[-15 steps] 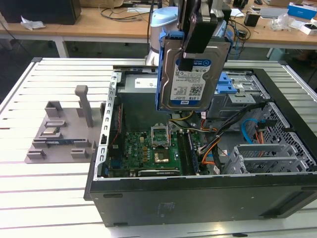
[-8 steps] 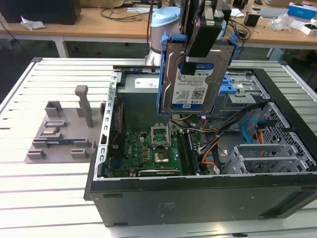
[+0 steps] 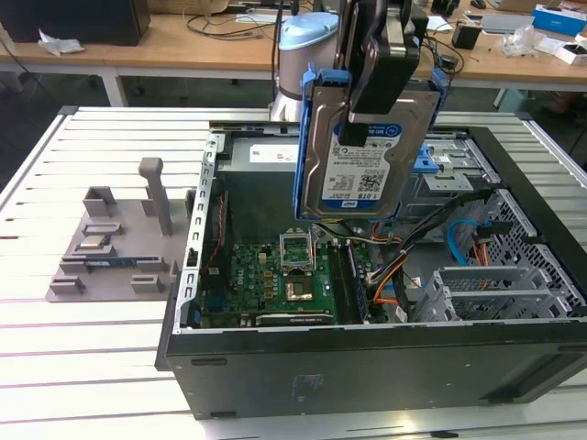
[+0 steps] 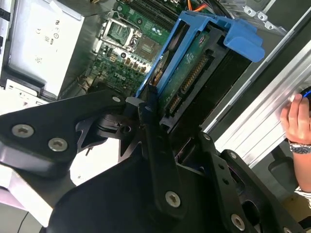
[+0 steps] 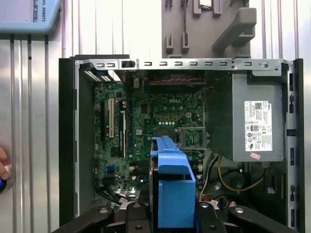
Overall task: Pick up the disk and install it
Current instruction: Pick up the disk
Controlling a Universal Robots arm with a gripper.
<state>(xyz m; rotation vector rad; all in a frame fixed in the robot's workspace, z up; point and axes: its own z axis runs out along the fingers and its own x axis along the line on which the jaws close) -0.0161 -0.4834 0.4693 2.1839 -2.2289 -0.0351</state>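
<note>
The disk [image 3: 358,165], a silver hard drive with a white-and-blue label in a bright blue carrier, hangs upright in the air above the open computer case [image 3: 275,367]. My gripper [image 3: 371,87] is shut on its upper edge, black fingers clamping both faces. In the second wrist view the disk [image 4: 194,63] shows its circuit-board side and connector between the fingers of the gripper [image 4: 170,121]. In the first wrist view the blue carrier of the disk [image 5: 170,170] juts out from the gripper [image 5: 170,213] over the motherboard [image 5: 146,121].
The case lies on its side on a slatted metal table [image 3: 92,367], with a grey power-supply box [image 5: 252,121], drive cage [image 3: 459,174] and orange and blue cables [image 3: 459,243] inside. A grey fixture [image 3: 119,238] stands at the exterior view's left. A person's hand [image 4: 296,121] rests near the case.
</note>
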